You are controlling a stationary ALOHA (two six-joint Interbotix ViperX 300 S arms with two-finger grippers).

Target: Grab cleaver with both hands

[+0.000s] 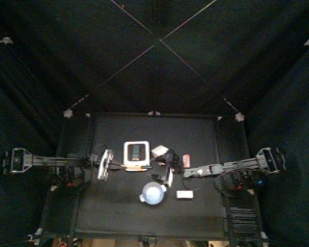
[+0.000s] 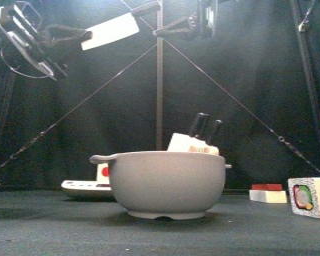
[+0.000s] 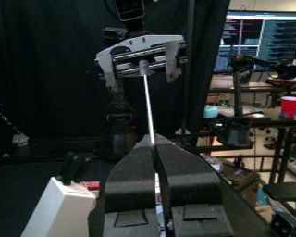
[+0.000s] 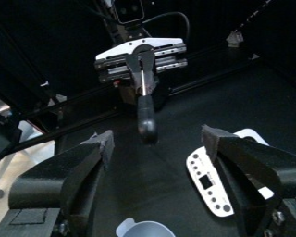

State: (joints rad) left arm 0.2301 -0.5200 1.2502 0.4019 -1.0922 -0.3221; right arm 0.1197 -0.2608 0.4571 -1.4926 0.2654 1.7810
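The cleaver (image 2: 109, 33), with a white blade and a black handle (image 4: 144, 109), is held high above the table. My left gripper (image 3: 155, 157) is shut on its blade, which shows edge-on as a thin line (image 3: 150, 106) in the left wrist view. The handle points at my right gripper (image 4: 157, 139), which faces it with jaws wide open. The handle's end lies at the gap between the right fingertips (image 4: 99, 143), touching neither. In the top view the cleaver (image 1: 104, 164) hangs over the table's left part, between left gripper (image 1: 90, 167) and right gripper (image 1: 170, 172).
A grey bowl (image 2: 163, 185) stands at the table's front, with a knife block (image 2: 196, 142) behind it. A white device with buttons lies to its left. Small boxes (image 2: 310, 196) stand at the right. Black curtains surround the table.
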